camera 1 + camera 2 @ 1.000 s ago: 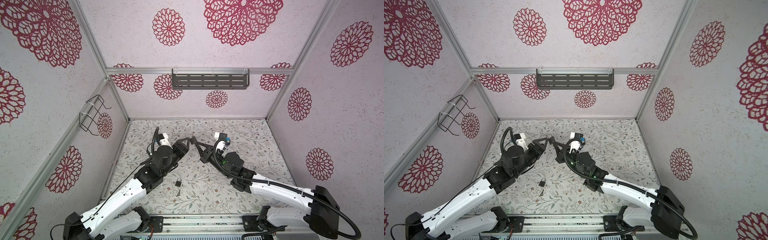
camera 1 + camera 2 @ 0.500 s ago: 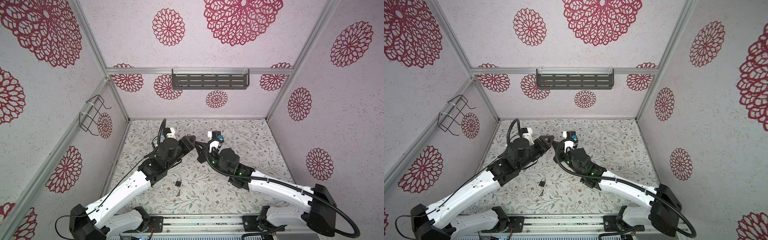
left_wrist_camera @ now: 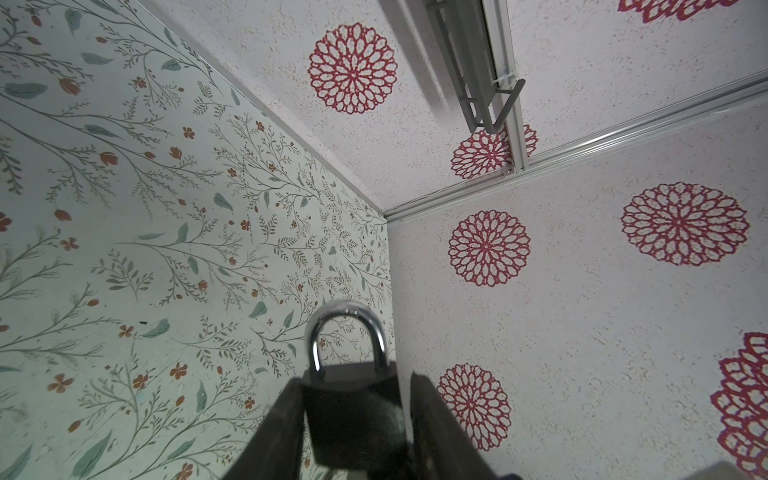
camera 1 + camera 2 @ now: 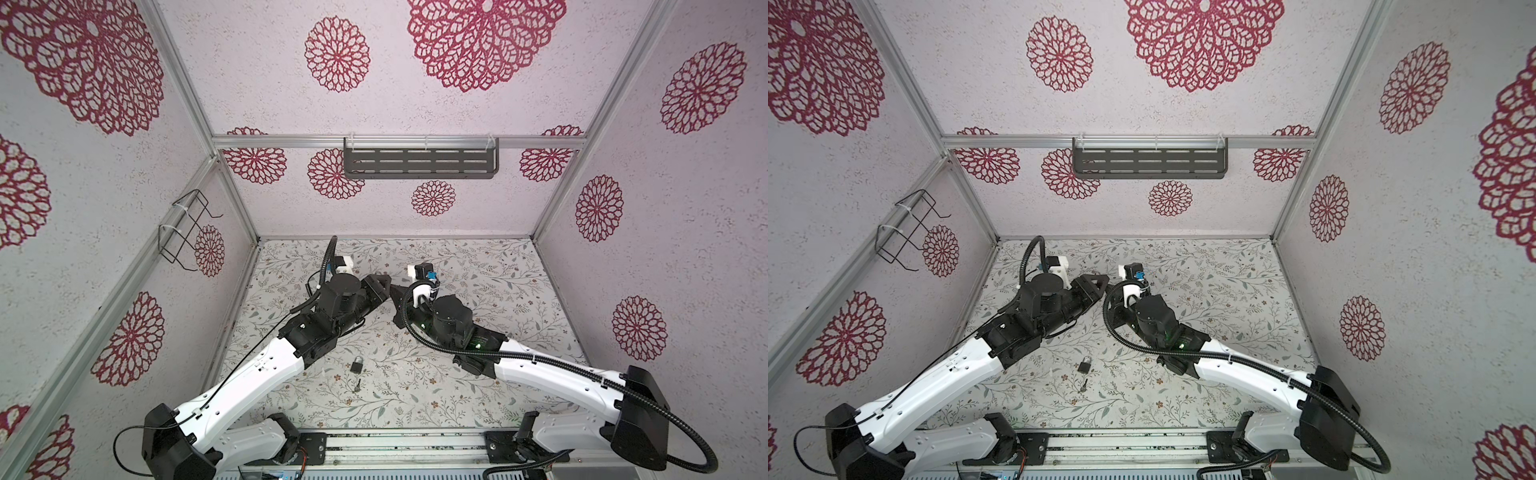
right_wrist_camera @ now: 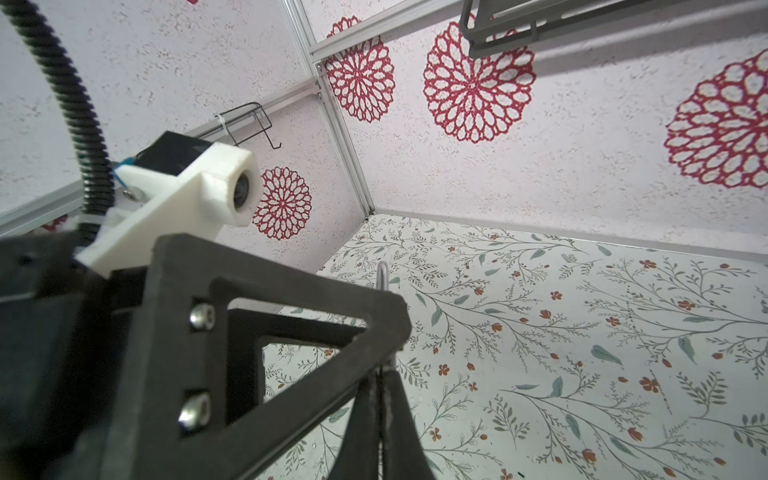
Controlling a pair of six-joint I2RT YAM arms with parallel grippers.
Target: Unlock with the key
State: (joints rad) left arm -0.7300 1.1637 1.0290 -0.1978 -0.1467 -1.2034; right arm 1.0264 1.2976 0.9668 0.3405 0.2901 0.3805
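Observation:
A black padlock point(image 3: 353, 411) with a silver shackle point(image 3: 345, 309) hangs between the jaws of my left gripper point(image 3: 356, 378). One finger lies against its side and a narrow gap shows at the other. In both top views my left gripper point(image 4: 385, 281) and right gripper point(image 4: 395, 291) meet tip to tip above the middle of the table. My right gripper point(image 5: 381, 374) is shut on a thin bright sliver, the key. Its far end is hidden behind the left gripper's finger point(image 5: 291, 291). The shackle point(image 5: 383, 272) pokes out above that finger.
A second small padlock point(image 4: 356, 365) and a loose key point(image 4: 357, 387) lie on the floral table point(image 4: 478, 266), near the front between the arms. A grey slotted shelf point(image 4: 419, 164) hangs on the back wall and a wire rack point(image 4: 187, 228) on the left wall.
Both arms have swung in towards the middle, bringing the two grippers tip to tip. The left jaws have narrowed around the padlock. The padlock and key on the table have not moved.

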